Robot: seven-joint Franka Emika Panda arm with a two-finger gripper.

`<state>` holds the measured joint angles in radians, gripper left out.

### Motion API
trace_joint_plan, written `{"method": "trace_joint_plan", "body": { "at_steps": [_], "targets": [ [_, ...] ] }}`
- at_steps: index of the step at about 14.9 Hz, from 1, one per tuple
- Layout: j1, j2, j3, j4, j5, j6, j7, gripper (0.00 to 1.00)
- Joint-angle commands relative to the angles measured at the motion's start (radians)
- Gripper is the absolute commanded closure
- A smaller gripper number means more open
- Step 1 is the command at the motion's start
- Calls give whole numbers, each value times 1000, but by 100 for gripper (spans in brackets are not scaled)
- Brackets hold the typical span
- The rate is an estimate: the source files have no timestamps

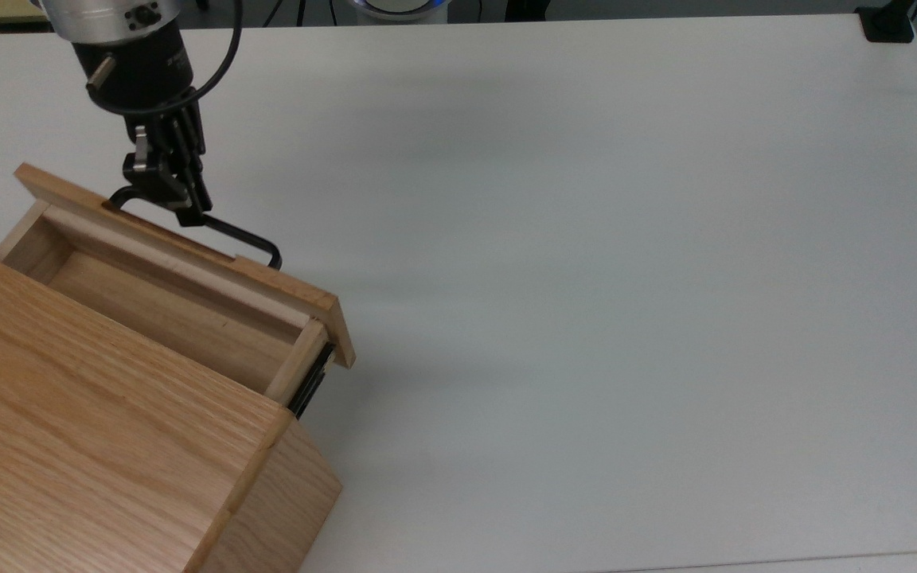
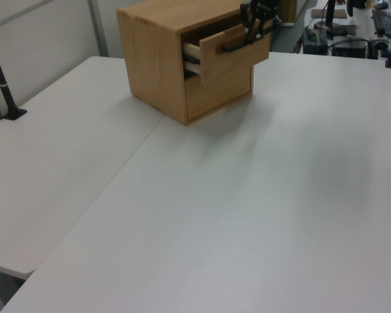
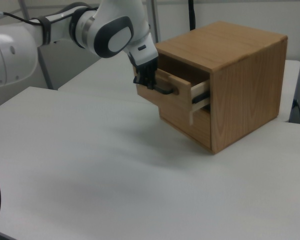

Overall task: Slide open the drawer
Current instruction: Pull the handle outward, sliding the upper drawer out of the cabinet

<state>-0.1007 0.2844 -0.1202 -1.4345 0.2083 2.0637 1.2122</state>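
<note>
Bright even light, soft diffuse shadows

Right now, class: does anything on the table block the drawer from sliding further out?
Nothing visible does. The claw grips the drawer by its handle, and the table ahead is bare.

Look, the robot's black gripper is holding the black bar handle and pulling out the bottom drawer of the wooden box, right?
Almost. It is the top drawer, not the bottom one. In the left view, the black gripper is clamped on the black bar handle of the light-wood upper drawer, which sticks out of the oak cabinet. The lower drawer is shut.
</note>
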Motion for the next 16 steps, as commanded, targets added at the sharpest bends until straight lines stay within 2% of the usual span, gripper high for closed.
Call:
{"method": "trace_joint_plan", "body": {
  "at_steps": [1, 16],
  "targets": [
    [3, -103, 36, -99, -12, -88, -140, 100],
    [4, -201, 45, -168, -13, -330, -305, 100]
  ]
}}
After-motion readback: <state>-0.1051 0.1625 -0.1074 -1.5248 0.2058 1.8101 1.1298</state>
